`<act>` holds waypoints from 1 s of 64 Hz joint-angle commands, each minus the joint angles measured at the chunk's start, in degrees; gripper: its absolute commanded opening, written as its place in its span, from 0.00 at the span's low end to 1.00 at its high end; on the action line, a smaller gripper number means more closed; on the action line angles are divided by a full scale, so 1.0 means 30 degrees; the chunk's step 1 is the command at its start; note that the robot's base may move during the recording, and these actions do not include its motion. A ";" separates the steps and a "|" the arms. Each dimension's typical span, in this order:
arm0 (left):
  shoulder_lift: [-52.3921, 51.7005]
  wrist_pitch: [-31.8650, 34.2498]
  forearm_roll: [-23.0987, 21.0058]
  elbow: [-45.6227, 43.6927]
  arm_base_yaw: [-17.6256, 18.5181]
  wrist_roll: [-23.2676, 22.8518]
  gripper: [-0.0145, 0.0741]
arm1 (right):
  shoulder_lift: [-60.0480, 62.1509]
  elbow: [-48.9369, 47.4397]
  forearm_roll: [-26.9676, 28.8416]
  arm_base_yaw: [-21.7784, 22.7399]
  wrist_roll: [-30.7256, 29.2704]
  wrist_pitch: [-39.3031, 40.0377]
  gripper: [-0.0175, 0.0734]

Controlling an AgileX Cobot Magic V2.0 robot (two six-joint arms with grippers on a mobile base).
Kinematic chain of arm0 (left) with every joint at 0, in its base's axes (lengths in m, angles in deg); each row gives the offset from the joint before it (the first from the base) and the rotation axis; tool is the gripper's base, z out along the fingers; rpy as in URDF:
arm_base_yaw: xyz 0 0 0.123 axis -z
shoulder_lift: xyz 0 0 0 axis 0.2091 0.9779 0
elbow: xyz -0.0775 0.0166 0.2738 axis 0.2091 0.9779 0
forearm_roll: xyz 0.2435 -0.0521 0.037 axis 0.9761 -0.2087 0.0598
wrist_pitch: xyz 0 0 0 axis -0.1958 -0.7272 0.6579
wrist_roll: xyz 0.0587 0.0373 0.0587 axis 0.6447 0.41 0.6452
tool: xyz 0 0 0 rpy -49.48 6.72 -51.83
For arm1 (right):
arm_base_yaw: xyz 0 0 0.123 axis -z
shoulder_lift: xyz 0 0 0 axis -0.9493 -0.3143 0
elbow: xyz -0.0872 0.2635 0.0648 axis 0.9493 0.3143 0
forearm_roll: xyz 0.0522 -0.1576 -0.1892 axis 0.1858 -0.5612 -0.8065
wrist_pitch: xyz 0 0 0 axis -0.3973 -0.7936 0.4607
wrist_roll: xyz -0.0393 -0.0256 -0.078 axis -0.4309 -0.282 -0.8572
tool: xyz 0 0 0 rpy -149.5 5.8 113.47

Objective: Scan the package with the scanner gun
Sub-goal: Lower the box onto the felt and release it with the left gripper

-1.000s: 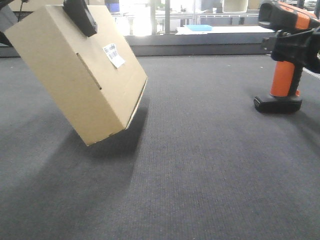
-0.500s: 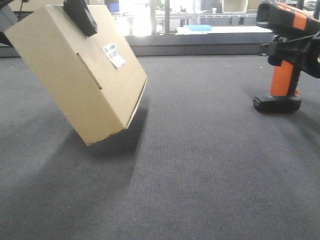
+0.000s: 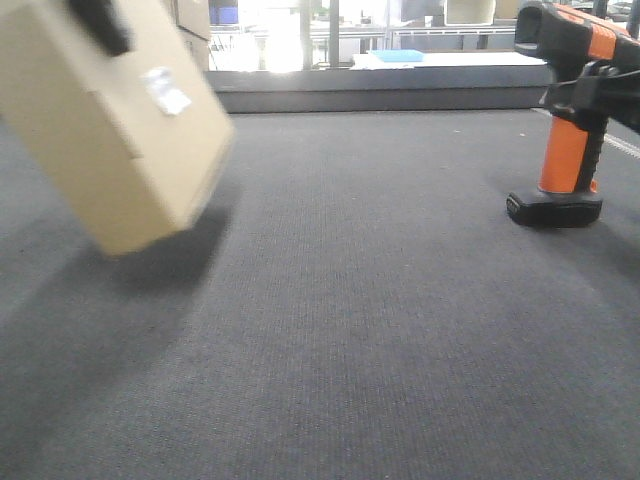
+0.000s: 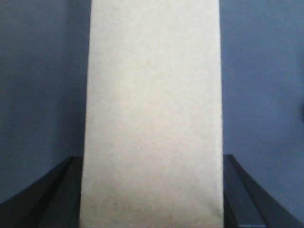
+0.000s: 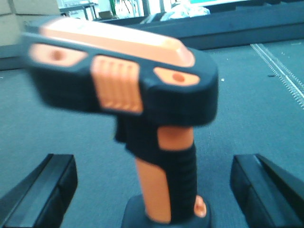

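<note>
The package point(image 3: 110, 130) is a tan cardboard box with a small white label point(image 3: 166, 90), held tilted above the dark carpet at the left and blurred by motion. My left gripper point(image 4: 152, 190) is shut on the package point(image 4: 152, 118), one black finger point(image 3: 100, 22) showing at its top edge. The scanner gun point(image 3: 568, 110), with black head and orange handle, stands upright on its foot at the right. My right gripper point(image 5: 154, 190) is open around the scanner gun's handle point(image 5: 166, 185), its fingers point(image 5: 42, 190) standing well clear on both sides.
Grey carpet point(image 3: 380, 300) covers the work surface. A dark raised ledge point(image 3: 400, 98) runs along the back. Stacked cardboard cartons point(image 3: 192, 20) stand behind it at the left, and a blue flat object point(image 3: 398, 55) lies farther back. A white strip point(image 5: 280, 66) marks the carpet at the right.
The package has swung quickly to the left in my left gripper and is now blurred. The scanner gun still stands in place; the right gripper has shifted slightly right around it.
</note>
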 commanded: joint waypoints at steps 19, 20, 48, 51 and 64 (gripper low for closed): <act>-0.0265 0.0038 0.2549 -0.0095 -0.2771 0.3921 0.04 | 0.4942 0.2155 -0.1240 0.0034 0.0026 -0.2328 0.81; -0.0265 0.0038 0.2550 -0.0095 -0.2819 0.3963 0.04 | 0.5143 0.2155 -0.1357 0.0034 0.0026 -0.2617 0.81; 0.1453 0.0230 0.4058 -0.0095 -0.3144 0.4401 0.04 | 1.1184 0.2155 -0.2110 0.0034 0.0026 -0.7720 0.81; 0.1613 0.0155 0.4381 -0.0095 -0.3144 0.4401 0.04 | 1.1554 0.2155 -0.2110 0.0034 0.0026 -0.8225 0.81; 0.1650 -0.0010 0.4430 -0.0095 -0.3144 0.3860 0.04 | 1.2044 0.2155 -0.2110 0.0034 0.0026 -0.8959 0.81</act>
